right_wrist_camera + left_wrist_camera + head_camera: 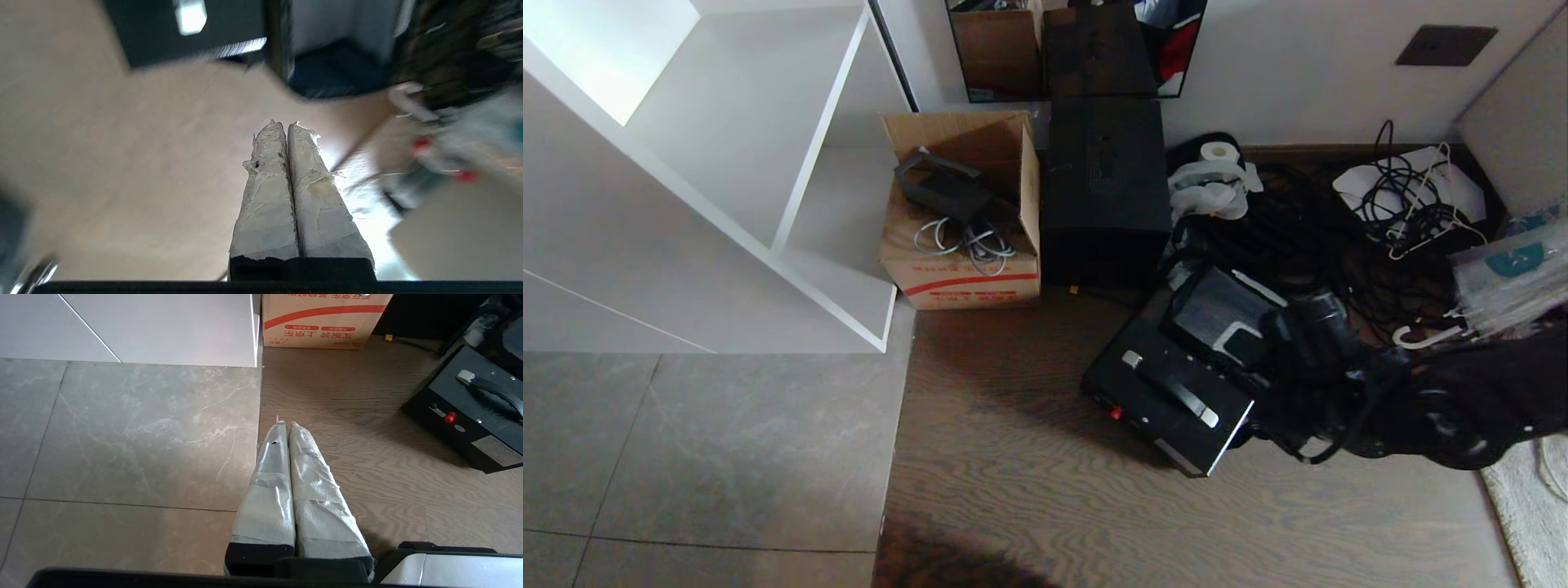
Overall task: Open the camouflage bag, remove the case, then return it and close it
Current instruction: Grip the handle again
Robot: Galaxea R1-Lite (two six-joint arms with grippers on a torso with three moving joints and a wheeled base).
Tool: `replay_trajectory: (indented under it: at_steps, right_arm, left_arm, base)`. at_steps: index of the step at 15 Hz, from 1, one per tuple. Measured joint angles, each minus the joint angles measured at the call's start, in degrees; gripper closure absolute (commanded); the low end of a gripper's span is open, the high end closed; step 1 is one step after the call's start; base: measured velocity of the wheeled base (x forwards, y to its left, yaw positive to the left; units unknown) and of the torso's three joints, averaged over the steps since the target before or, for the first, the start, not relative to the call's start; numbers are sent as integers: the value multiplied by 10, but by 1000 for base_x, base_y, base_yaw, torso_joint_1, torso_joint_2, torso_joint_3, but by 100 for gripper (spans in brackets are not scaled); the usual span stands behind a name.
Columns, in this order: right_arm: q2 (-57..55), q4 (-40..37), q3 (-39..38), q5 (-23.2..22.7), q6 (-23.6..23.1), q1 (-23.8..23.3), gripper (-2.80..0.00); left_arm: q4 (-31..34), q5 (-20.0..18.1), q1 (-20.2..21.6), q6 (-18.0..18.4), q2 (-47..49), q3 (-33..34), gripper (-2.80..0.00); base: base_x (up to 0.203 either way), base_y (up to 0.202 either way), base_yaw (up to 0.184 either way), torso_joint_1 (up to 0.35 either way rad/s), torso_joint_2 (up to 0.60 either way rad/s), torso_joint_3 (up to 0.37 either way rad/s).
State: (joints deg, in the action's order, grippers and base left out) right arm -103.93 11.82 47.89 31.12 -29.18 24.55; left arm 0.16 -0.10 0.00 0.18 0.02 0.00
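Wood floor (1029,457) meets grey tile (703,457); case (1168,408) on wood; both tools pressed together, empty.

left pincer (284,425): closed, empty | right pincer (284,124): closed, empty

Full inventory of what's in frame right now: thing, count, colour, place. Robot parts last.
flat rigid case: 1, black with a red latch, on the wood floor, centre right
tall upright box: 1, black, against the wall
cardboard box: 1, brown with a red stripe, left of the tall box
shelf unit: 1, white, far left
tangle of cables: 1 heap, black, right of the tall box
tape roll: 1, white, by the wall
clothes hanger: 1, white, far right
left gripper: 1, white-wrapped fingers, shut, above the floor
right gripper: 1, white-wrapped fingers, shut, empty
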Motion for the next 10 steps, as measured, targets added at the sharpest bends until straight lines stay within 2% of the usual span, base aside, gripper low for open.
replay_trajectory:
  at_steps: [2, 3, 7, 10]
  right_arm:
    - [82, -34, -54, -63, 16, -42, 0]
    - [126, -44, -91, -78, 34, -59, 0]
    - [307, -83, -214, -97, 148, -90, 0]
    - [477, -152, -259, -110, 183, -99, 0]
  left_arm:
    - [0, 0, 0, 0, 0, 0, 0]
    - [0, 0, 0, 0, 0, 0, 0]
    - [0, 0, 0, 0, 0, 0, 0]
    - [0, 0, 0, 0, 0, 0, 0]
  base:
    - [0, 0, 0, 0, 0, 0]
    - [0, 0, 0, 0, 0, 0]
    - [0, 0, 0, 0, 0, 0]
    - [0, 0, 0, 0, 0, 0]
